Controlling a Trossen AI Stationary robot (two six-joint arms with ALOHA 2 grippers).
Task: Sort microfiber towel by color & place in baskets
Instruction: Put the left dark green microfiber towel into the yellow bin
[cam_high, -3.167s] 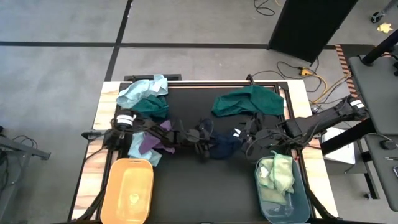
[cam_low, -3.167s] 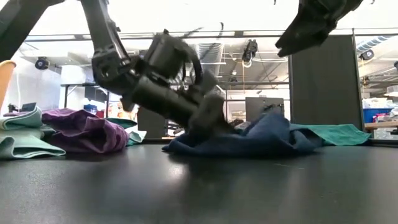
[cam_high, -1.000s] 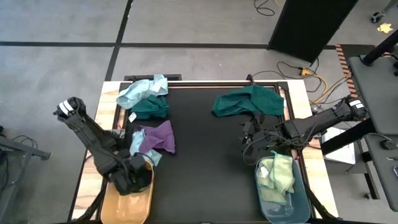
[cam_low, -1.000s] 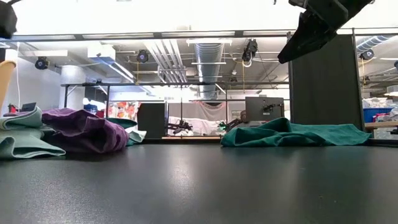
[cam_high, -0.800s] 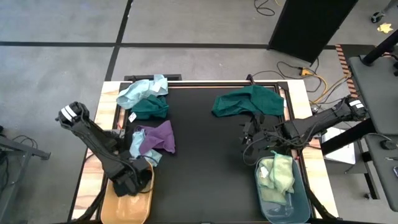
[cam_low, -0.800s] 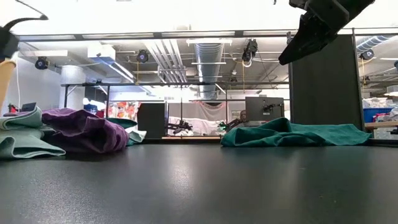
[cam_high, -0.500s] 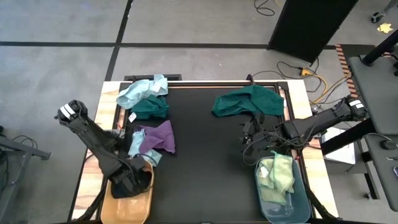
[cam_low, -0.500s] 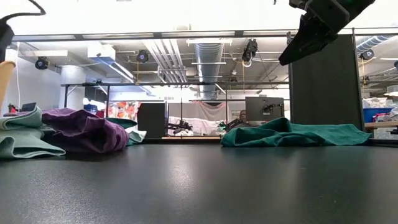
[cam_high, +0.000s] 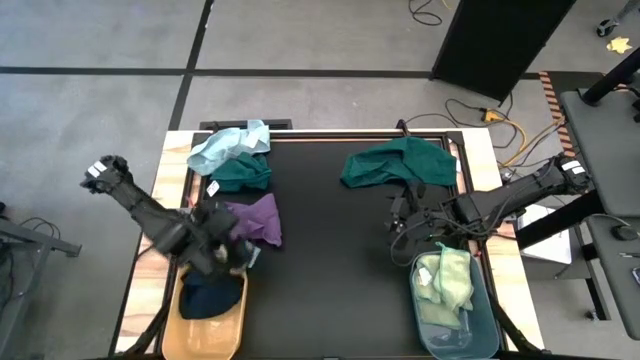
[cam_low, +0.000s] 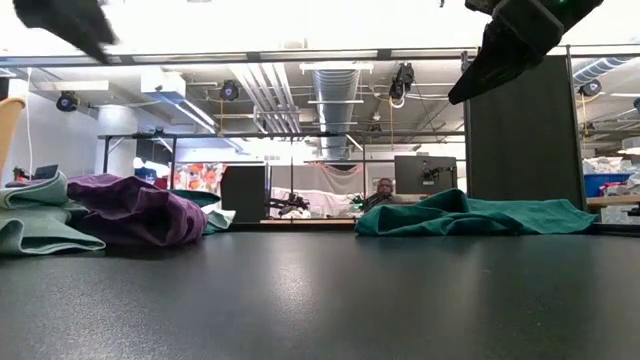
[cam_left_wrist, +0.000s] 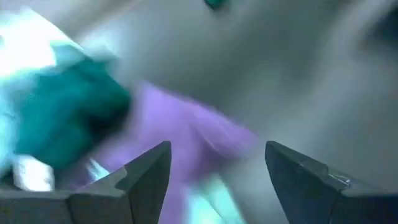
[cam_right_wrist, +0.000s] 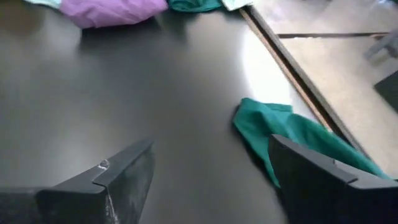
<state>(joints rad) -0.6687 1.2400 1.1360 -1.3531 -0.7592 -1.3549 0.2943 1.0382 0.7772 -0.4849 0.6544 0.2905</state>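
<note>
A navy towel (cam_high: 210, 296) lies bunched in the orange-yellow basket (cam_high: 190, 335) at the near left. My left gripper (cam_high: 222, 250) (cam_left_wrist: 214, 180) hangs open just beyond that basket, above a purple towel (cam_high: 260, 218) (cam_left_wrist: 186, 134) that lies on a light blue one (cam_high: 218, 232). Farther back, a dark green towel (cam_high: 242, 172) and another light blue towel (cam_high: 228, 146) lie together. My right gripper (cam_high: 400, 226) (cam_right_wrist: 211, 174) stands open in the air near a dark green towel (cam_high: 400, 162) (cam_right_wrist: 292, 137). Pale yellow-green towels (cam_high: 446, 278) fill the grey-blue basket (cam_high: 480, 335).
The black mat's middle (cam_high: 330, 270) is bare between the two baskets. Wooden table edges (cam_high: 150, 250) border the mat, and cables (cam_high: 500, 130) lie on the floor beyond the far right corner. A person (cam_low: 384, 188) sits far off in the room behind.
My left gripper has let go of the navy towel, which now lies in the orange-yellow basket. It has then risen and swung toward the far edge, over the purple towel, tipping up toward level.
</note>
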